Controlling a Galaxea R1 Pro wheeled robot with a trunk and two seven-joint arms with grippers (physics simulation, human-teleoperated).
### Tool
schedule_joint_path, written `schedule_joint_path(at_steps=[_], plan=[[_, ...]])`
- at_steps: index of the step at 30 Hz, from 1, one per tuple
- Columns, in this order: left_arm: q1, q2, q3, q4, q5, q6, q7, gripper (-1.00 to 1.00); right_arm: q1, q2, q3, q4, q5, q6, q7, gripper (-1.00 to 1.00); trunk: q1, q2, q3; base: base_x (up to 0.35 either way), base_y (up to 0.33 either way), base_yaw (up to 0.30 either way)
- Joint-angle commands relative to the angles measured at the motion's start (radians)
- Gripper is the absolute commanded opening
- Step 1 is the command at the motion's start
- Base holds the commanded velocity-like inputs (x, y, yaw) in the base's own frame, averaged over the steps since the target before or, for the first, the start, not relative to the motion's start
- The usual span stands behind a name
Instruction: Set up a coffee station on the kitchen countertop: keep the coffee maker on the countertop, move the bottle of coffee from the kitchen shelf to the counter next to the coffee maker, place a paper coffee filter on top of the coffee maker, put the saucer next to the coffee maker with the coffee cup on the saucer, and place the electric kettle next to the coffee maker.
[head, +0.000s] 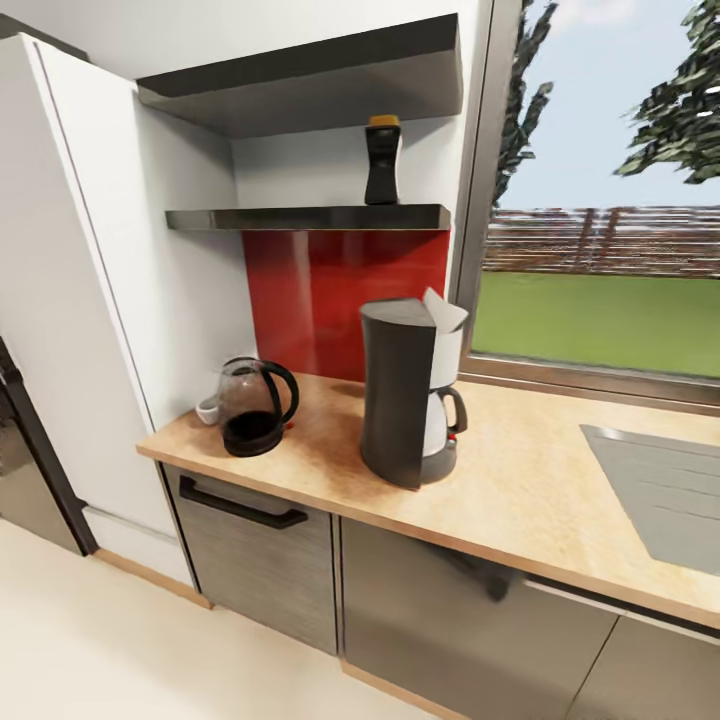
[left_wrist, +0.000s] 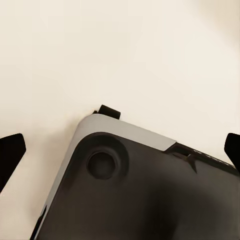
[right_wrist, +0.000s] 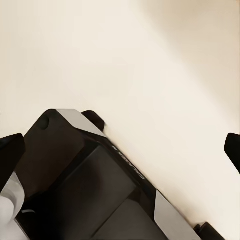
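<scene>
Coffee maker (head: 400, 400): tall dark grey machine, upright near the middle of the surface, its pale carafe with black handle on the window side.
Paper coffee filter (head: 446, 310): white paper cone resting on top of the coffee maker, one pointed corner sticking up.
Electric kettle (head: 254, 405): clear glass body with black base and looped handle, upright at the surface's end by the white wall panel, a little apart from the coffee maker.
Coffee cup (head: 209, 409): small white shape just behind the kettle on the wall side, largely hidden; I cannot tell whether a saucer lies under it.
Bottle of coffee (head: 382, 160): dark waisted jar with yellow-gold lid, upright on the kitchen shelf (head: 300, 217), a thin glossy black slab above the red backsplash.
Surface (head: 540, 490): light beige wood-look countertop over dark grey cabinet fronts; a grey sink (head: 665, 490) is inset at the window end.
Left end effector (left_wrist: 120, 150): 2 dark fingertips at opposite edges of the left wrist view, spread wide, nothing between them; it points down at the cream floor (left_wrist: 120, 50) and the robot's dark base (left_wrist: 140, 195).
Right end effector (right_wrist: 120, 150): fingertips likewise spread wide and empty, over the floor and the robot's base.
</scene>
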Motion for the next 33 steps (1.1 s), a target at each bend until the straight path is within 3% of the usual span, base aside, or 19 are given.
schedule_joint_path(at_steps=[1,16,33], plan=[[0.001,0.000,-0.002,-0.002,0.010,-0.001,-0.002,1.00,-0.001,0.000,0.006,0.000,0.000,-0.008,0.000,1.00,0.000,-0.001,-0.001,0.000,0.290,-0.016],[0.001,0.000,-0.002,-0.002,0.010,-0.001,-0.002,1.00,-0.001,-0.002,0.005,0.002,-0.001,-0.007,0.001,1.00,0.000,-0.001,-0.001,0.029,0.279,-0.017],[0.001,0.000,-0.002,-0.002,0.010,-0.002,-0.002,1.00,-0.001,-0.001,0.005,0.002,0.000,-0.007,0.000,1.00,0.000,-0.001,-0.001,0.012,0.029,-0.252]])
